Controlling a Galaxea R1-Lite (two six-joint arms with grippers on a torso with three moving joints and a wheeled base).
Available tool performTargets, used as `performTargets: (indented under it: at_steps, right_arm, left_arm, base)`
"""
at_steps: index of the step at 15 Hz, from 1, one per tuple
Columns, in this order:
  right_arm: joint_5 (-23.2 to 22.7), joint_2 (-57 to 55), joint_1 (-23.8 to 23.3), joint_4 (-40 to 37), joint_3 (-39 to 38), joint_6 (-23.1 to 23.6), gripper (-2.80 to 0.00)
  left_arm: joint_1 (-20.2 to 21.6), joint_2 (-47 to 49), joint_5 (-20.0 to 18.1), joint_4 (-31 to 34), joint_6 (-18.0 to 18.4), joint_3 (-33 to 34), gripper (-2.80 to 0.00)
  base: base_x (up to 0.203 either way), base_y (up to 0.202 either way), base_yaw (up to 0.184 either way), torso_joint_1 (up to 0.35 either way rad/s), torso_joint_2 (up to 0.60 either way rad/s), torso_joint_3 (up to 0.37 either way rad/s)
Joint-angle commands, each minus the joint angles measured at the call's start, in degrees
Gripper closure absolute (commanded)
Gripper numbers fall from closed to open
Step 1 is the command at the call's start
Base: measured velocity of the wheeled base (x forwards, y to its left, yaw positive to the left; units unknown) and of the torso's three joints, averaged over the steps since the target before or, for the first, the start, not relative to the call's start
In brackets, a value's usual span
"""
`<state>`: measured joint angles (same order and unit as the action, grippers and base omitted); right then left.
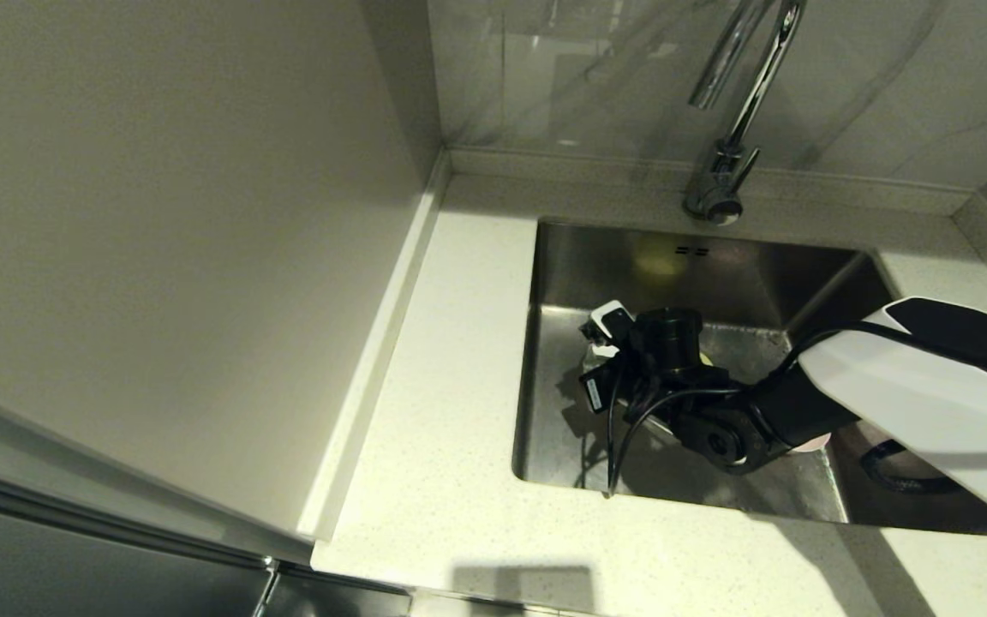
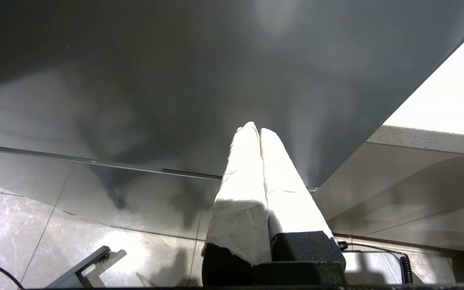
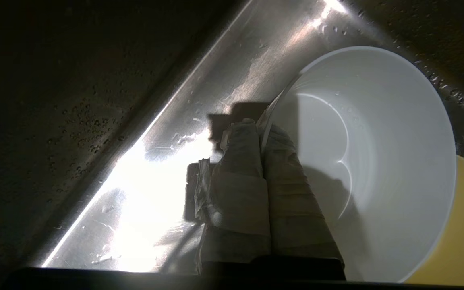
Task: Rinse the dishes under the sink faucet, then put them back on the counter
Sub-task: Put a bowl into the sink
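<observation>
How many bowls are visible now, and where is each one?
2 clearly. The white bowl is in the sink, its rim pinched by the right pincer. The yellow-green bowl lies beside it. Others may be hidden under the arm.

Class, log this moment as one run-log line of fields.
right gripper: in sink, shut on white bowl rim | yellow-green bowl: beside it | left gripper: parked, shut | faucet: no water visible

One white bowl (image 3: 377, 161), one yellow-green bowl (image 3: 457, 241), one sink (image 1: 716, 266), one faucet (image 1: 738, 111)
</observation>
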<state>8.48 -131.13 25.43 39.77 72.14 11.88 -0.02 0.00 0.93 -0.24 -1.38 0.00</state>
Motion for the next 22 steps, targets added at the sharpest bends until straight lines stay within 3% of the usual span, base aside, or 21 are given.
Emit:
performTargets:
  at_steps: [1, 13, 14, 19, 22]
  right_arm:
    - [0.04, -2.29, 0.05, 0.14, 0.38, 0.57, 0.00]
    - [2.59, -8.00, -0.73, -0.04, 4.85, 3.98, 0.00]
    - [2.59, -7.92, -0.82, -0.04, 4.93, 4.20, -2.80]
    - [1.54, -1.32, -1.26, -0.45, 3.85, 3.85, -2.80]
    - [-0.21, 7.79, -2.09, -6.36, 0.59, 3.44, -2.80]
  left_arm:
    - [0.02, -0.09, 0.04, -0.02, -0.03, 0.00, 0.00]
    - [0.02, -0.09, 0.04, -0.02, -0.03, 0.00, 0.00]
    - [0.02, -0.09, 0.04, -0.02, -0.03, 0.00, 0.00]
    - [0.02, -0.09, 0.04, -0.02, -0.03, 0.00, 0.00]
    - [0.02, -0.09, 0.04, -0.02, -0.03, 0.00, 0.00]
  base:
    - [0.000, 0.000, 0.000, 0.000, 0.00, 0.000]
    - [0.000, 0.000, 0.000, 0.000, 0.00, 0.000]
    - [0.000, 0.000, 0.000, 0.000, 0.00, 0.000]
    - [0.000, 0.000, 0.000, 0.000, 0.00, 0.000]
    - [0.000, 0.000, 0.000, 0.000, 0.00, 0.000]
